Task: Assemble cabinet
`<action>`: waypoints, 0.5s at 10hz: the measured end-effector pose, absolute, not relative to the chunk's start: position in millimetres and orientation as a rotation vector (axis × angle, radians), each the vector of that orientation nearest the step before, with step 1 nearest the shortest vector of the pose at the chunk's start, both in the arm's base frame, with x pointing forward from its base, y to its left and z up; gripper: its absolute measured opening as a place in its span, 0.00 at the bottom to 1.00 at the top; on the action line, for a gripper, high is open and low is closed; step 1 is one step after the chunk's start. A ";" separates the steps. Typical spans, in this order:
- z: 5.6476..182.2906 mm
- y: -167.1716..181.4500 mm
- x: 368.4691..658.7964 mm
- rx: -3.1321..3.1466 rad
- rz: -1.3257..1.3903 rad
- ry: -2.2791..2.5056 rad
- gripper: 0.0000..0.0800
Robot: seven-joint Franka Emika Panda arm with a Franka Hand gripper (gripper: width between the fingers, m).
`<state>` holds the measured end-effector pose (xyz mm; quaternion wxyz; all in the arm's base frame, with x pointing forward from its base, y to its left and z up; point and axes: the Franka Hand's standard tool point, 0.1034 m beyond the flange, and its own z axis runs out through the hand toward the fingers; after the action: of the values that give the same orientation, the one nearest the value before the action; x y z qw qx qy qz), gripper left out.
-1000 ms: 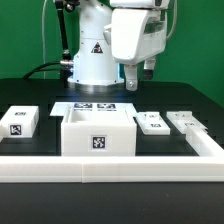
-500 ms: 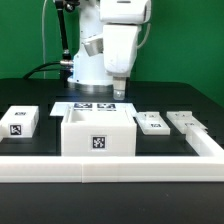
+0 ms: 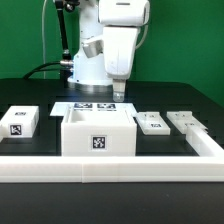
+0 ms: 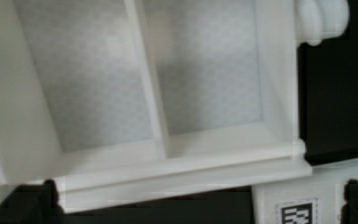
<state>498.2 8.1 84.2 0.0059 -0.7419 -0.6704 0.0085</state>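
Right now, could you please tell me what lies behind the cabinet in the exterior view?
The marker board lies flat behind the cabinet; its near edge is hidden by the cabinet's back wall.

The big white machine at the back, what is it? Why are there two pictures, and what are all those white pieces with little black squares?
That white machine is a robot arm. At its end hangs a gripper, two small fingers for picking things up. I see nothing in it, and it is open. One picture comes from a camera standing off the arm. The other comes from a camera on the arm's wrist, looking into the large white plastic open box, the cabinet being built. On the black table lie loose parts: a small white block at the exterior view's left and two flat white pieces at its right. The flat sheet behind the box is the marker board, part of the rig, not furniture.
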 end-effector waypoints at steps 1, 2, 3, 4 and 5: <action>79.7 2.7 488.7 -2.276 0.035 -2.139 1.00; 75.3 -0.5 482.1 -2.263 0.044 -2.143 1.00; 72.6 -1.5 478.3 -2.263 0.051 -2.136 1.00; 69.2 -1.3 475.7 -2.259 0.059 -2.131 1.00; 64.3 -0.8 473.7 -2.259 0.056 -2.129 1.00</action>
<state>473.7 -0.8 64.3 0.0186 -0.7276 -0.6855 0.0180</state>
